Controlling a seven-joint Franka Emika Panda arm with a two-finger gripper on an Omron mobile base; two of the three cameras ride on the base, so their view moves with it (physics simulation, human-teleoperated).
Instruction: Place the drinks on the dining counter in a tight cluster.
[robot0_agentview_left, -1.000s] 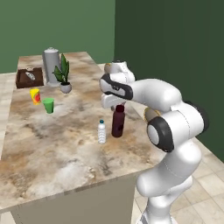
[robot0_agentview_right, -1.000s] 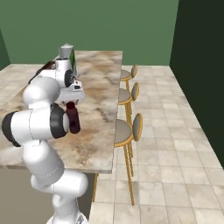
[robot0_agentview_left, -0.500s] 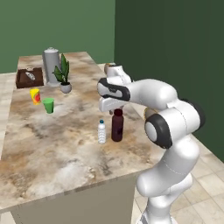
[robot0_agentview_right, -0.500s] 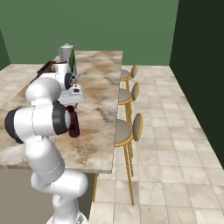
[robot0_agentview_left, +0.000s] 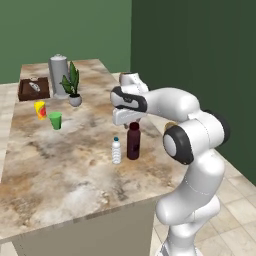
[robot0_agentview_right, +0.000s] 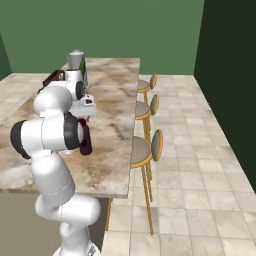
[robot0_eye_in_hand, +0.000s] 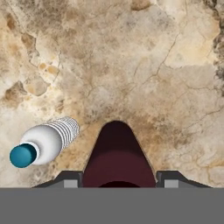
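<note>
A: Left base view: the dining counter (robot0_agentview_left: 60, 165), a long marbled beige-brown slab, was recorded across most of the frame, with green walls behind. The white arm (robot0_agentview_left: 195, 145) was seen bent over its near right part.

B: Right base view: three wooden stools (robot0_agentview_right: 145, 147) were noted along the counter's right side. Anything at the far end?

A: A grey canister (robot0_agentview_left: 58, 75), a potted plant (robot0_agentview_left: 73, 85) and a dark tray (robot0_agentview_left: 34, 89) were logged there. Nearer, a yellow-and-red cup (robot0_agentview_left: 40, 109) and a green cup (robot0_agentview_left: 55, 120) were seen just beside each other.

B: The drinks?

A: The maroon bottle (robot0_agentview_left: 133, 142) was found upright on the counter, the water bottle (robot0_agentview_left: 116, 150) just beside it to the left, blue cap up. They were seen not touching.

B: Gripper (robot0_eye_in_hand: 117, 179)?

A: In the hand view the fingertips (robot0_eye_in_hand: 70, 179) were seen flanking the maroon bottle's top. Whether it was clamped or merely straddled could not be told.
</note>
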